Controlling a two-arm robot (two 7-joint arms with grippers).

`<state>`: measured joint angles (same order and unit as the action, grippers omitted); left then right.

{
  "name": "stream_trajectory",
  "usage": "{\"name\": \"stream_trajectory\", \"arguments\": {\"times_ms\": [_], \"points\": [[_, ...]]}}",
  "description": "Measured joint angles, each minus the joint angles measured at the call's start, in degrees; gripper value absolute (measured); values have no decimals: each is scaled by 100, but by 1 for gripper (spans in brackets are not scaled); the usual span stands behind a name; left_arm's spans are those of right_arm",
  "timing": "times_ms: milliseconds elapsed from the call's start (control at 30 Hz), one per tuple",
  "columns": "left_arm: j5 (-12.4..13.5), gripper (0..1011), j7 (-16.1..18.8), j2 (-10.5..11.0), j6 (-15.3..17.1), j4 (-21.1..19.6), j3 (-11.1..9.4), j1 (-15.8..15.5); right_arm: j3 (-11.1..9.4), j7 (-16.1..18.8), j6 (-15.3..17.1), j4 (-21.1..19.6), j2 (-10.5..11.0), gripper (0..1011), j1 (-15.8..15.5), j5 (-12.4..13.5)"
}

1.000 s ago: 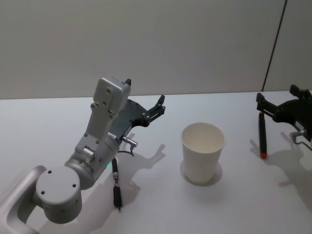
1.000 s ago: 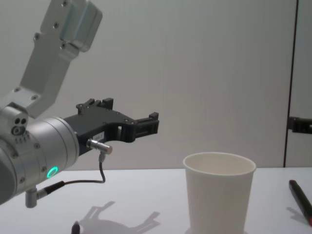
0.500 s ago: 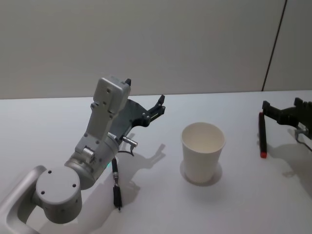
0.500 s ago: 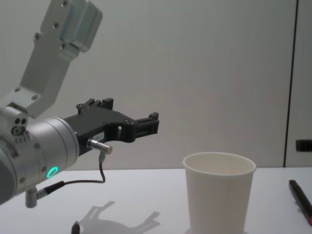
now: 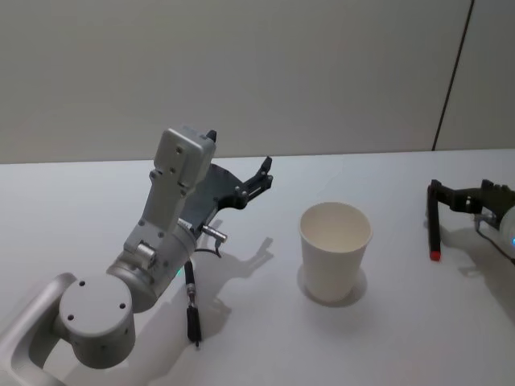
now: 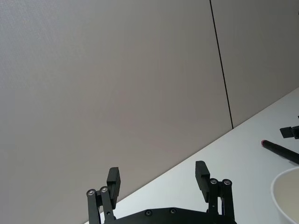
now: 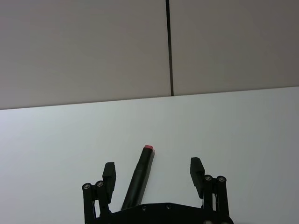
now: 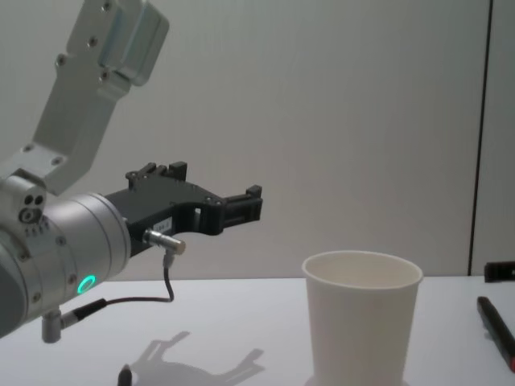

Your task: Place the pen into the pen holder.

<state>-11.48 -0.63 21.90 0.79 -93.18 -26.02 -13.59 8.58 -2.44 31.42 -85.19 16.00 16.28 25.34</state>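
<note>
— Where is the pen (image 5: pixel 434 227) lying?

— It is lying flat on the white table (image 5: pixel 72 201), well to the right of the cup (image 5: pixel 335 251) and apart from it. It is pointing away from the robot, with a red tip showing at its near end.

— And the cup?

— It is standing upright near the middle of the table, mouth up.

— What are the right jaws doing?

— They are hovering low over the pen's far end, spread wide. In the right wrist view the pen is lying between the two fingers (image 7: pixel 109 173), nearer one of them, and they are not gripping it.

— And the left jaws?

— They are hanging raised above the table to the left of the cup. They are spread apart, holding nothing, and pointing towards the wall.
</note>
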Motion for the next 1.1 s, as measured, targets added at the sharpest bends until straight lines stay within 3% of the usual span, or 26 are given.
{"name": "stream_trajectory", "arguments": {"times_ms": [500,1100], "points": [[0,1001,0,0,0,0,0,0,133,-98,102,492,-235,1001,278,-81],[0,1001,0,0,0,0,0,0,307,5,22,927,-441,1002,515,-380]]}}
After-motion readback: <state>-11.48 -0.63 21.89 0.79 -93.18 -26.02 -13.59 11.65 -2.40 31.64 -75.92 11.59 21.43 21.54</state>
